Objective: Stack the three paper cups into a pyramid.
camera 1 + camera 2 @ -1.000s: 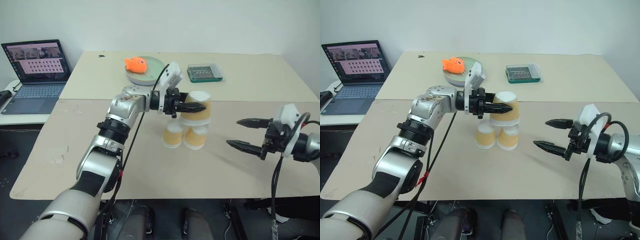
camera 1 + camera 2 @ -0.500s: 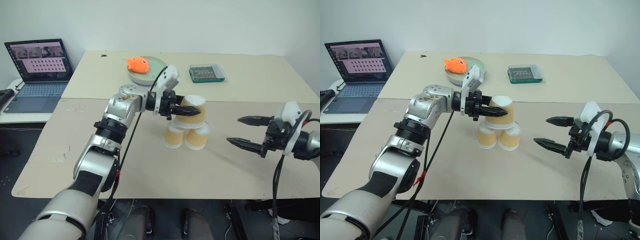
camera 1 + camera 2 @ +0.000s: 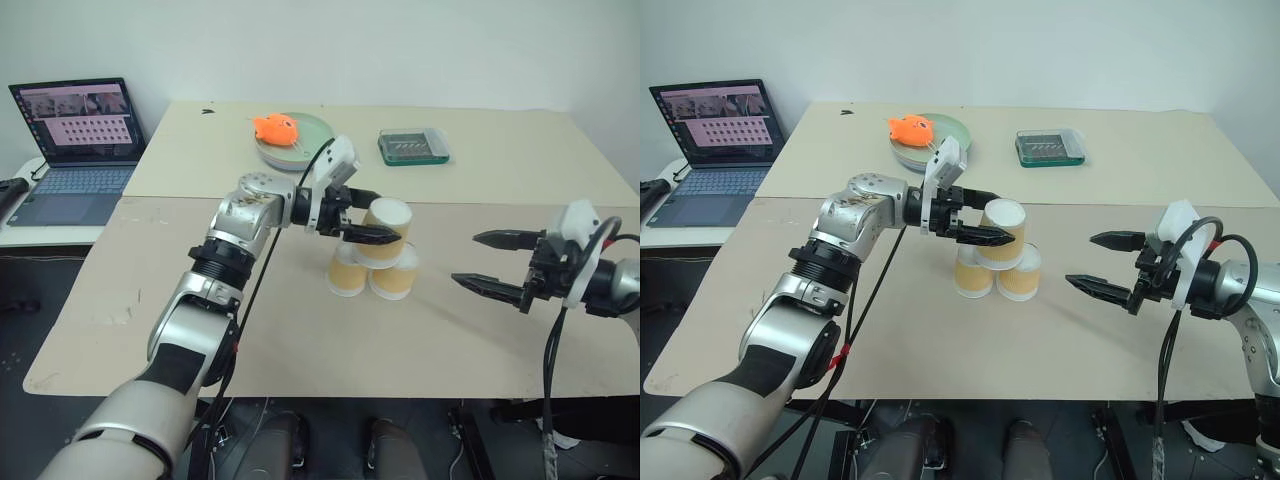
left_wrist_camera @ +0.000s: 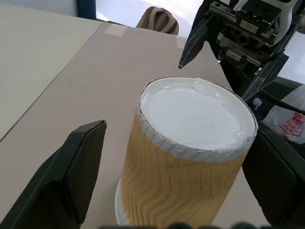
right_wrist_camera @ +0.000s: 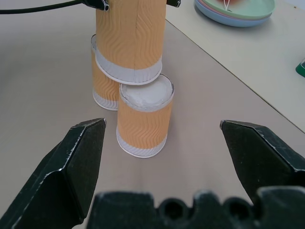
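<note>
Nearest to me, my right gripper (image 3: 497, 265) hangs over the right part of the brown table (image 3: 300, 330), well apart from the cups, its forearm coming in from the right edge and pointing left toward the stack. Its two black fingers are spread wide with nothing between them; in the right wrist view they frame the cups from a distance.

Farther in, my left arm reaches from the lower left up across the table, the wrist bent so that the left gripper (image 3: 368, 215) points right, roughly level. Its fingers (image 3: 372, 235) stand apart on either side of the top cup (image 3: 384, 232); in the left wrist view I see a clear gap between the left pad and the cup's wall, with the right finger close beside the cup's upper edge, so the jaws are parted and I have no grip on it.

The three paper cups sit upside down near the middle of the table. The two base cups, left (image 3: 347, 271) and right (image 3: 393, 274), stand just beside each other, and the top cup rests on them, tilted, its rim bridging both bases.

Beyond the seam, on the paler table (image 3: 500, 140), there is a green plate (image 3: 310, 128) with an orange toy (image 3: 272, 128) on it, and a clear tray (image 3: 411, 146) to its right. A laptop (image 3: 72, 150) sits open on a side desk at far left, with a white wall behind.
</note>
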Controlling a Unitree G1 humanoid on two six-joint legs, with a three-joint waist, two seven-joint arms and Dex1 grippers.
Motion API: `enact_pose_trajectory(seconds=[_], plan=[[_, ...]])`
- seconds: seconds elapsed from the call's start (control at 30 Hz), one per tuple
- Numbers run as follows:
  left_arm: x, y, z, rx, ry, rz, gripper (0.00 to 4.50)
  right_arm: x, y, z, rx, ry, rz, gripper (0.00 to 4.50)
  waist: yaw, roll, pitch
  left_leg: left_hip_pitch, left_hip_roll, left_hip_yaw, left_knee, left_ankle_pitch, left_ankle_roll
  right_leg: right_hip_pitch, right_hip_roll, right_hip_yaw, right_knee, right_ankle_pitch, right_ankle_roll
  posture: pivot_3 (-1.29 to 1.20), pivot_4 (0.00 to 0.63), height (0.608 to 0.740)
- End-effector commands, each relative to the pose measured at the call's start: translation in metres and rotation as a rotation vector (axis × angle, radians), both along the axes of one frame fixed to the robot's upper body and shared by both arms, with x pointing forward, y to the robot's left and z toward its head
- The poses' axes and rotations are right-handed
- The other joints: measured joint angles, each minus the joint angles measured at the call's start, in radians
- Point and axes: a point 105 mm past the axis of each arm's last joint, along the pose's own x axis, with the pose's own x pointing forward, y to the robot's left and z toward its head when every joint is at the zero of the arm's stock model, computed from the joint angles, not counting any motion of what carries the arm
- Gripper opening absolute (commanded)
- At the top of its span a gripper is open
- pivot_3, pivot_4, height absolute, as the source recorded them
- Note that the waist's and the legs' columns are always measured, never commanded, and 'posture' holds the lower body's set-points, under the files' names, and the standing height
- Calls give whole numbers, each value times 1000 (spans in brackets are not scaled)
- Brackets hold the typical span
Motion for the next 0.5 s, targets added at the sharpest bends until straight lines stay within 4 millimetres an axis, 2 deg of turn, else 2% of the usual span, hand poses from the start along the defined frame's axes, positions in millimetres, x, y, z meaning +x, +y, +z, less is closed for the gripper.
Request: enact_pose_trajectory(seconds=[0.03,0.2,0.5], plan=[[-1,-2,25,-45,-73,-9,4462,-1,2,12,9,-39,13,4500,0,0,0,0,0,0,0,0,0,0,0,0,0,0,0,0,150,740],[0,0,33,-58,-94,2,4462,1,2,12,12,-37,17,4500,0,0,0,0,0,0,0,0,0,0,0,0,0,0,0,0,150,740],[-1,0,35,-65,-96,0,4462,2,3,13,18,-41,26,4500,0,0,0,0,0,0,0,0,0,0,0,0,0,0,0,0,150,740]])
